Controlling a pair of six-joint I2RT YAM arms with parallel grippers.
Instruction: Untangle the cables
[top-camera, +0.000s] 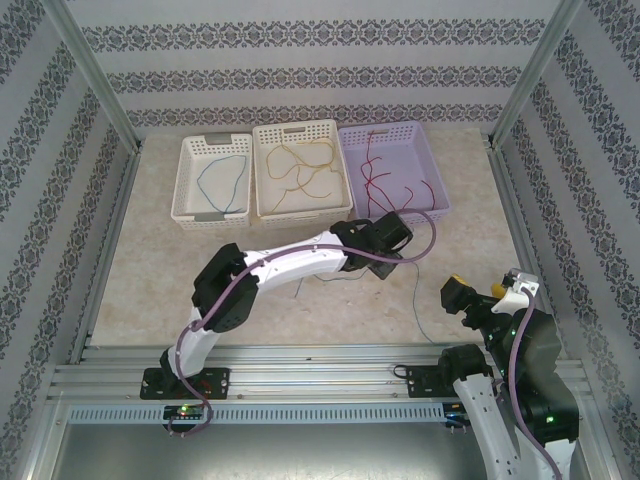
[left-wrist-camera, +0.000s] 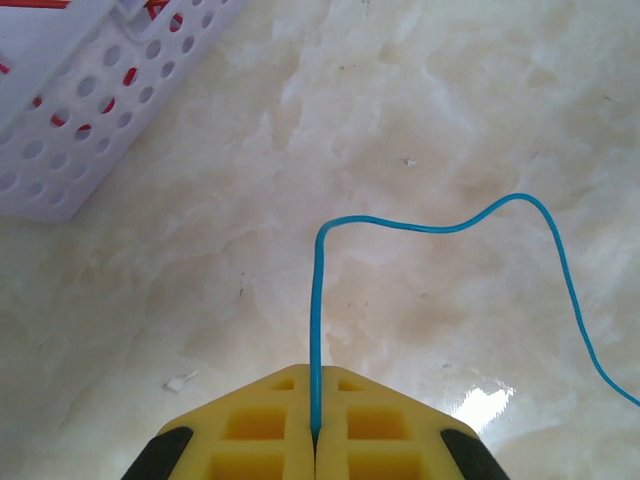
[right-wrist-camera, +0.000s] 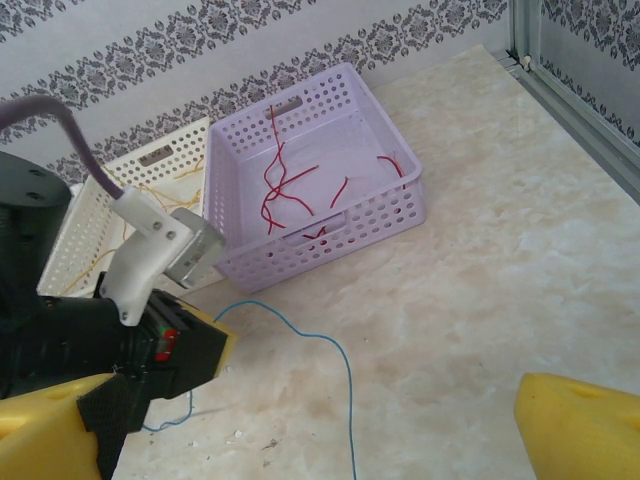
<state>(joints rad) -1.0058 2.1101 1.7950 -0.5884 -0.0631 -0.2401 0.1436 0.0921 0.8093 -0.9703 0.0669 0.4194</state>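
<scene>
Pinches blue cable (left-wrist-camera: 318, 290) in closed left gripper (left-wrist-camera: 315, 385), near lilac basket (right-wrist-camera: 340, 235) of red cables (right-wrist-camera: 275, 185); holds right gripper (right-wrist-camera: 300, 425) wide apart, empty, over table (right-wrist-camera: 500, 270).

Overhead looks down from behind; all views share lilac basket (right-wrist-camera: 350, 232).

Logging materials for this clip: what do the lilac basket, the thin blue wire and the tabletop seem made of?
Lilac perforated basket: moulded plastic, matt, rows of round holes. Thin blue wire: probably plastic-sheathed, smooth, holds soft bends. Cream veined tabletop: marble-look, perhaps laminate, glossy glare patch.
</scene>
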